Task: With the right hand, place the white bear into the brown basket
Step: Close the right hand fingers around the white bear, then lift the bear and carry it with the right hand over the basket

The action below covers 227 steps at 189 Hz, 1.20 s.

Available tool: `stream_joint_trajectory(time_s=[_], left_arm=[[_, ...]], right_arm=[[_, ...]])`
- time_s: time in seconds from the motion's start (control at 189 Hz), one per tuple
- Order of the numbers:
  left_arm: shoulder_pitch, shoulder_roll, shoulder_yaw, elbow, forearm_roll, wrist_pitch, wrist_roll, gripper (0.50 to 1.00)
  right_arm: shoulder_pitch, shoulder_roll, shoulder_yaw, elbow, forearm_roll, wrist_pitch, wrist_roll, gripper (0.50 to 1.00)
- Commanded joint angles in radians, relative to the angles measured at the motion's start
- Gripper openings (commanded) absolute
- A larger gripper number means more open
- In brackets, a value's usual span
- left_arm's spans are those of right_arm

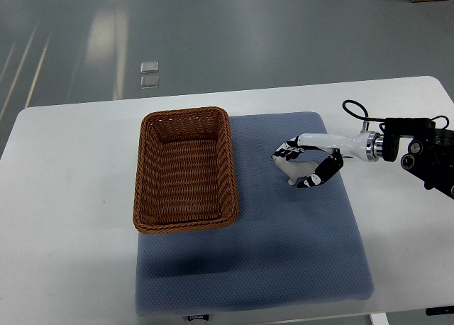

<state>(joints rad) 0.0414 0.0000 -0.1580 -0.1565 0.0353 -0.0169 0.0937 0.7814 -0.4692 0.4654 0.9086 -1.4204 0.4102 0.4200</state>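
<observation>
- One right hand works alone, fingers curled around the white bear, which sits on the blue mat right of the brown basket.
- Basket is empty; bear not yet lifted.
- Risk: the grip looks shallow, so the soft bear may slip during lift.
- Risk: a low carry could strike the basket's near wall and shift it across the table.

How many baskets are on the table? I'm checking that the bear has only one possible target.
1. The brown basket sits on the left part of the blue mat, left of the right hand.
</observation>
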Motion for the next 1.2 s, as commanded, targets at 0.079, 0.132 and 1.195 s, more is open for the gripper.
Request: stream_joint_trajectory(time_s=[0.079,0.132,1.195], left_arm=[[0.000,0.000,0.000,0.000,0.000,0.000,0.001,1.000],[0.000,0.000,0.000,0.000,0.000,0.000,0.000,1.000],[0.000,0.000,0.000,0.000,0.000,0.000,0.000,1.000]], right_arm=[[-0.001,0.001,-0.004,-0.001,-0.003,-0.005,0.000,0.725],[0.001,0.000,-0.004,-0.001,-0.005,-0.005,0.000,0.701],[0.352,0.176,-0.062,-0.011,-0.003,0.082,0.010,0.500]])
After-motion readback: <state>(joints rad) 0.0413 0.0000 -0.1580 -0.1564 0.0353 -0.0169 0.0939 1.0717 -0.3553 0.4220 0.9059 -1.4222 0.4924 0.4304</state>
